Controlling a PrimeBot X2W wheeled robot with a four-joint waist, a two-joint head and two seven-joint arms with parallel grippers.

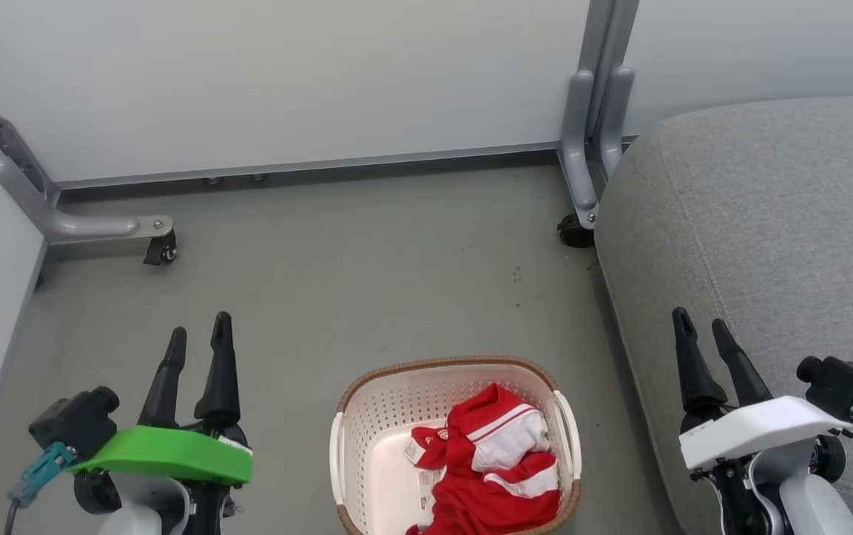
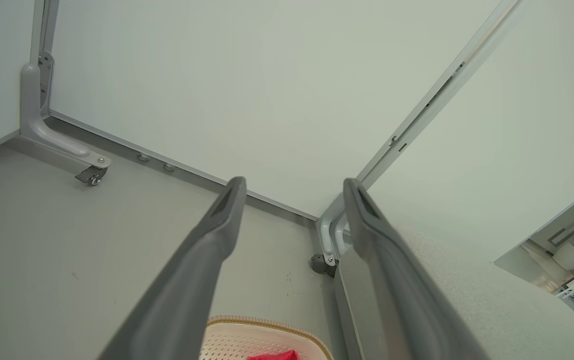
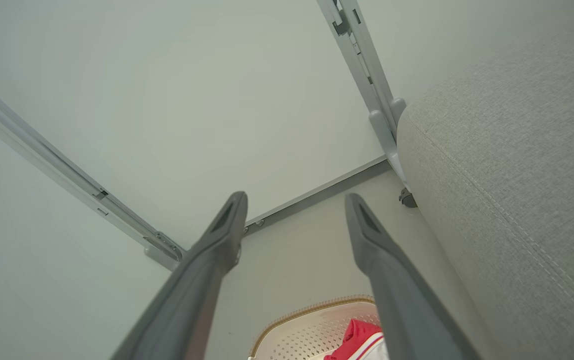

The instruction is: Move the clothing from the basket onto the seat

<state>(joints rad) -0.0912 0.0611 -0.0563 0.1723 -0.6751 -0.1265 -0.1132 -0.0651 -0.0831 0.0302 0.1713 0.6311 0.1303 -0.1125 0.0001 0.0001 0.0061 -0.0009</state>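
The red and white clothing (image 1: 497, 461) lies bunched in the right half of the cream basket (image 1: 371, 416), which stands on the floor at the bottom middle of the head view. A paper label shows on the basket's bare bottom. The grey seat (image 1: 768, 238) fills the right side. My left gripper (image 1: 198, 338) is open, well left of the basket, fingers empty. My right gripper (image 1: 700, 321) is open over the seat's left part, right of the basket. The wrist views catch the basket rim (image 2: 262, 325) (image 3: 307, 312) and a bit of clothing (image 3: 359, 332).
Pale partition walls stand behind and at the left, on grey metal feet with castors (image 1: 163, 249) (image 1: 575, 230). Grey floor (image 1: 367, 275) stretches between the basket and the wall.
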